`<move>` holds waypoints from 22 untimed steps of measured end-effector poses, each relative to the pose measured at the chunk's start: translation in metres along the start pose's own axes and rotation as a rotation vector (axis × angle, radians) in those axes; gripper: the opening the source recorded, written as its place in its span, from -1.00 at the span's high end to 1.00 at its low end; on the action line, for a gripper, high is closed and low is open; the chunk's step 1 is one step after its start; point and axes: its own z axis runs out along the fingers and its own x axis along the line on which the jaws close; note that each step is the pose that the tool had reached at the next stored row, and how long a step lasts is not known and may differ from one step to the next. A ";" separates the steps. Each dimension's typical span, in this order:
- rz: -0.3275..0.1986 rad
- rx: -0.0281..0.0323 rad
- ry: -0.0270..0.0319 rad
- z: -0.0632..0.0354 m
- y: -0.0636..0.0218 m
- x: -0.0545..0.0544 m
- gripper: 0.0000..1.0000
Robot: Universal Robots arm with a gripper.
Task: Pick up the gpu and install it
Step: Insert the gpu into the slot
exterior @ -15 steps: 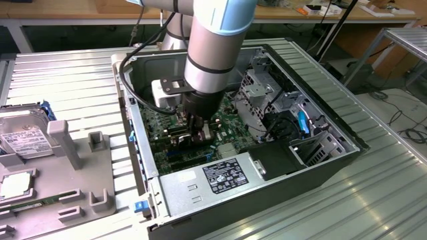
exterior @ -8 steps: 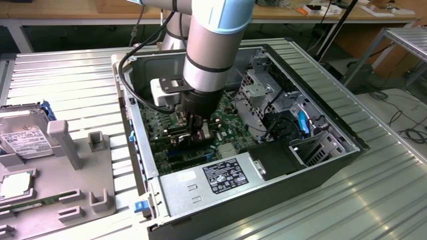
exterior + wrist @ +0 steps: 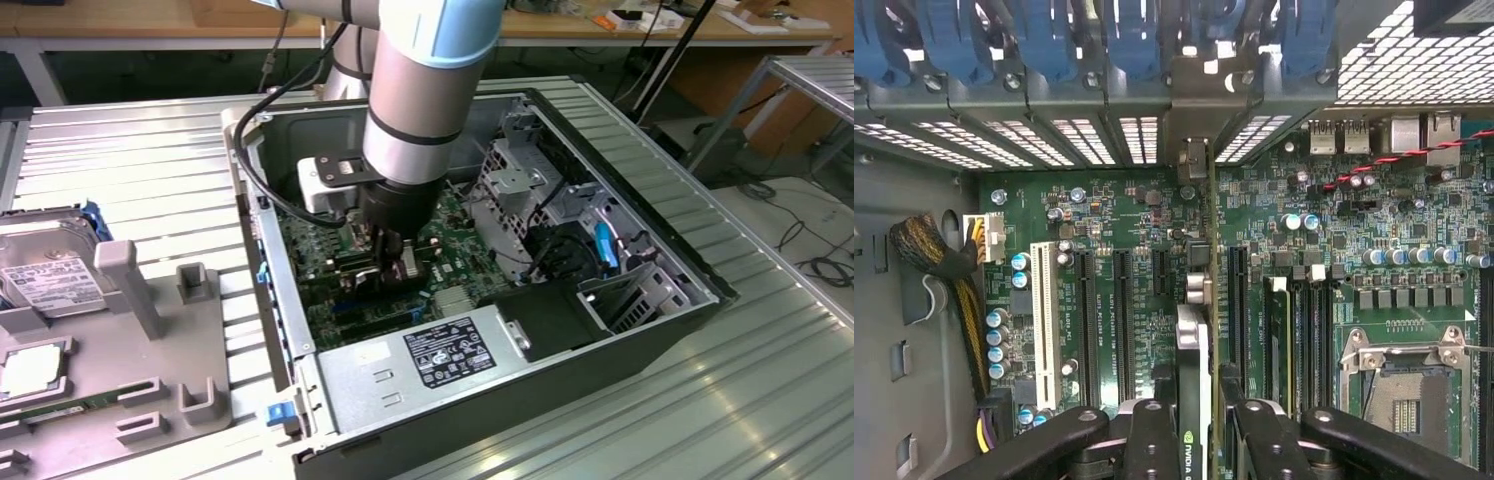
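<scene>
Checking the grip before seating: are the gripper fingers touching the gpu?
Touching. The wrist view shows the gripper fingers pressed against both faces of the gpu.

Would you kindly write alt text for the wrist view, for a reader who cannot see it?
The gripper holds the gpu edge-on above a green motherboard, lined up with its expansion slots. Blue slot latches run along the case wall beyond.

Drive cage (image 3: 521, 185) and power supply (image 3: 427, 365) crowd the motherboard (image 3: 320, 290).
</scene>
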 end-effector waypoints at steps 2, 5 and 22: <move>0.000 0.0001 -0.0001 0.0000 0.0000 0.000 0.47; 0.000 0.0001 -0.0002 0.0000 0.0001 0.000 0.47; 0.000 0.0001 0.0008 -0.0270 0.0016 -0.010 0.79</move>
